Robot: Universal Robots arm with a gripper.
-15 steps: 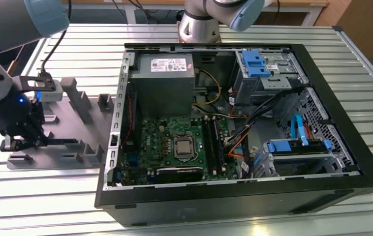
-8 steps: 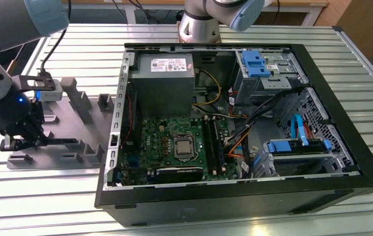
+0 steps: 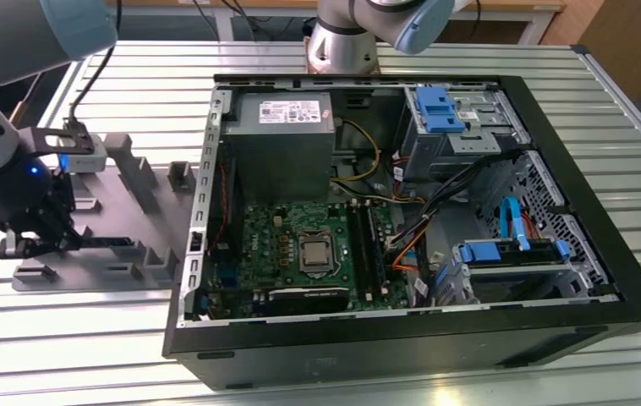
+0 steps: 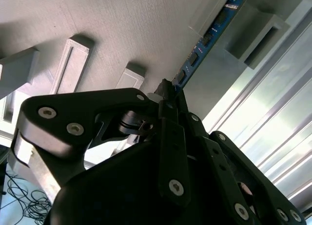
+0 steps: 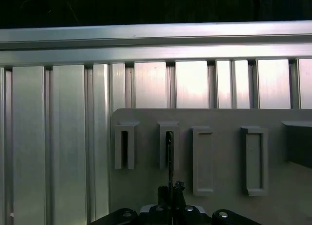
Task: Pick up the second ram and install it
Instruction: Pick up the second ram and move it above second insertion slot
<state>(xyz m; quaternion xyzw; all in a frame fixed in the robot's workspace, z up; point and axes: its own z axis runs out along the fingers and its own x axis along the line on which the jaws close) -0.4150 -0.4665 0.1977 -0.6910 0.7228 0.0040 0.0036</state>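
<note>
Table: a slatted aluminium top point(image 3: 434, 59) carries everything and spreads out under the claw point(image 3: 39, 244) on all sides; in the first wrist view its ribs point(image 5: 48, 137) run on past the tray's far edge.
Room: wooden furniture and dark cables stand beyond the table's far edge, well away from the claw.
Computer case: a black tower point(image 3: 625, 254) lies on its side with the panel off, well apart from the claw towards the exterior view's right.
Inside the case: a grey power supply point(image 3: 281, 135), a green motherboard point(image 3: 287, 228) with a bare processor in its socket point(image 3: 316, 251), drive cages with blue tabs point(image 3: 445, 110) and loose bundles of wire.
Tray: a grey plastic tray point(image 3: 151, 182) lies directly under the claw, between it and the case, with upright slotted blocks point(image 5: 202, 159) standing on it.
In the tray: the second ram point(image 4: 204, 40), a blue stick with black chips, stands on edge. Its far end sits in a slotted block ahead of the claw.
Claw: in both wrist views the claw point(image 4: 168, 91) point(image 5: 170, 191) is drawn narrow, its black fingers point(image 4: 170, 132) pinching the near end of the second ram point(image 5: 169, 157), low over the tray.
</note>
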